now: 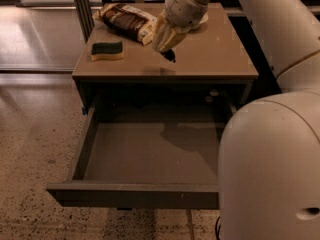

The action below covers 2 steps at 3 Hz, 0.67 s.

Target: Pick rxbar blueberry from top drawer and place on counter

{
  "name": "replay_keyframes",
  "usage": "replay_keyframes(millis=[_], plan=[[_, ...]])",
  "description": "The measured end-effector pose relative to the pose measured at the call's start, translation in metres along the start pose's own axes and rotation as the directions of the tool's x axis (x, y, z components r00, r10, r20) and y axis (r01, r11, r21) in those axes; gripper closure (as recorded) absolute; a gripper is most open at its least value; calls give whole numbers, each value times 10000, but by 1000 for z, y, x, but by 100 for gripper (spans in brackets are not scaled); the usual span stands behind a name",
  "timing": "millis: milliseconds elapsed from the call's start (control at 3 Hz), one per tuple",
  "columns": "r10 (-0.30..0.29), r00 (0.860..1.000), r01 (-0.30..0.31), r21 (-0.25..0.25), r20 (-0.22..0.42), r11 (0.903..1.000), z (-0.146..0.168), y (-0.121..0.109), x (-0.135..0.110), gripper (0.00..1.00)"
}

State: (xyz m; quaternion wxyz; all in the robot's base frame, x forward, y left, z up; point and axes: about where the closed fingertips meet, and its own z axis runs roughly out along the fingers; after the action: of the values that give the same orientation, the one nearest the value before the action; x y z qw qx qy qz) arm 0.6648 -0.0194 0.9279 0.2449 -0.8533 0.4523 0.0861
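Note:
My gripper (166, 43) hangs over the middle of the tan counter (215, 54), well above its surface. Its cream fingers (161, 34) are closed around a small dark bar, the rxbar blueberry (170, 56), of which only the lower end sticks out below the fingertips. The bar's tip is well clear of the counter top. The top drawer (135, 196) is pulled fully out below the counter, and its smooth grey inside shows nothing in it.
A green-and-yellow sponge (106, 50) lies at the counter's left edge. A brown-and-cream snack bag (127, 20) lies at the back left, next to the gripper. My arm's white body (270, 169) fills the lower right. Speckled floor surrounds the cabinet.

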Motion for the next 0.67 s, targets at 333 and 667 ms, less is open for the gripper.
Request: replay_keyframes(millis=[333,667], plan=[[-75,9999,81,615,-97,9981,5,-28,29,100],[233,9962,-176,687,-840,9975,31,-47,67,100]])
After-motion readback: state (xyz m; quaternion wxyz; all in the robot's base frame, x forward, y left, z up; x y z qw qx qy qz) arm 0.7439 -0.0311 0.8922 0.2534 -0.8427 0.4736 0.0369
